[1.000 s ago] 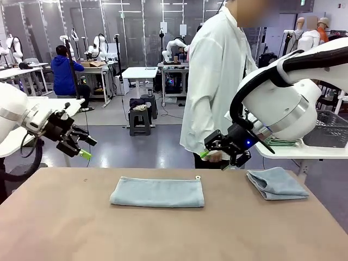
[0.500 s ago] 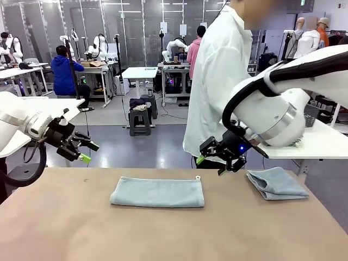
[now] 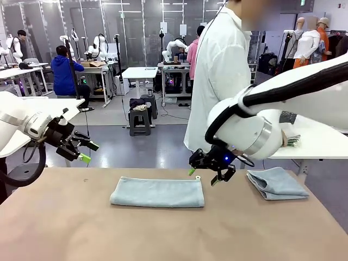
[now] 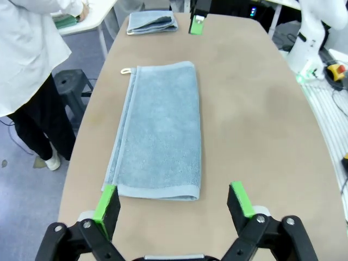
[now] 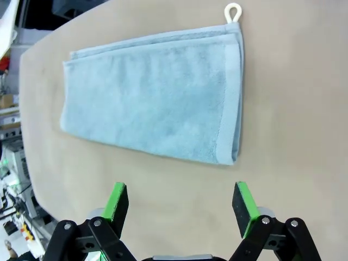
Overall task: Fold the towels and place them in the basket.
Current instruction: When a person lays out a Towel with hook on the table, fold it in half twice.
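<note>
A pale blue-grey towel [image 3: 157, 192] lies folded into a long strip at the table's middle, with a small white loop at its far right corner [image 5: 232, 11]. A second towel [image 3: 276, 182] sits folded small at the right. My right gripper [image 3: 202, 176] hovers open just above the long towel's right end; in its wrist view [image 5: 179, 201] the towel [image 5: 157, 117] lies ahead of the fingers. My left gripper [image 3: 87, 152] hangs open off the table's far left edge, and its own view [image 4: 173, 201] looks along the towel [image 4: 157, 130]. The basket is hidden behind my right arm.
A person in a white coat [image 3: 223, 81] stands at the far side, beside a white side table [image 3: 321, 147] that holds folded green cloths [image 3: 293, 140]. Bare brown tabletop [image 3: 163, 234] lies in front of the towels.
My right arm has swung left and down, bringing its gripper closer to the long towel's right end. The left gripper shifted slightly, and the towels stayed put.
</note>
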Available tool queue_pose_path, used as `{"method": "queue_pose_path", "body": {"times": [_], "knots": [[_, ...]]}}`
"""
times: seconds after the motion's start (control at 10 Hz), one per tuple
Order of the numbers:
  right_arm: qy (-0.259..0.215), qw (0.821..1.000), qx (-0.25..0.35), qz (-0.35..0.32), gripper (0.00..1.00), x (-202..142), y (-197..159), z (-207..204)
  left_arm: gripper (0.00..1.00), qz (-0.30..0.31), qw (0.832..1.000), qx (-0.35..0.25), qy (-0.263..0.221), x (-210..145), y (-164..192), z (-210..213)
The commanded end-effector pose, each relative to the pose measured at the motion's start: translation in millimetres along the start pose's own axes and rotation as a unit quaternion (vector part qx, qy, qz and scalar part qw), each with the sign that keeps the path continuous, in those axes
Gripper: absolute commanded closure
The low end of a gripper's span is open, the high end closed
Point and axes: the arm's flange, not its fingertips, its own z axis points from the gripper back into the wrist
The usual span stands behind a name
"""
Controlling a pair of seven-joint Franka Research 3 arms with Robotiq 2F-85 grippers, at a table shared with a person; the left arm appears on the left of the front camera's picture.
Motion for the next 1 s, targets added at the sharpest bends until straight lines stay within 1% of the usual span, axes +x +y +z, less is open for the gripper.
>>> {"method": "queue_pose_path", "body": {"times": [0.0, 0.2, 0.4, 0.7, 0.9], "knots": [[-0.013, 0.998, -0.044, -0.031, 0.03, 10.2, 15.3, -21.6, 0.00, -0.001, 1.000, 0.001, 0.000, 1.4, -1.6, 1.8], [-0.022, 0.997, -0.063, -0.040, 0.03, 12.3, 18.7, -39.2, 0.00, -0.001, 1.000, 0.001, 0.000, 1.4, -1.6, 1.8], [-0.026, 0.995, -0.085, -0.046, 0.03, 23.0, 16.3, -53.2, 0.00, -0.001, 1.000, 0.001, 0.000, 1.4, -1.6, 1.8], [-0.044, 0.993, -0.107, -0.020, 0.03, 42.2, 6.0, -66.1, 0.00, -0.001, 1.000, 0.001, 0.000, 1.4, -1.6, 1.8], [-0.045, 0.991, -0.124, -0.012, 0.03, 46.9, 3.9, -74.6, 0.00, -0.001, 1.000, 0.001, 0.000, 1.4, -1.6, 1.8]]}}
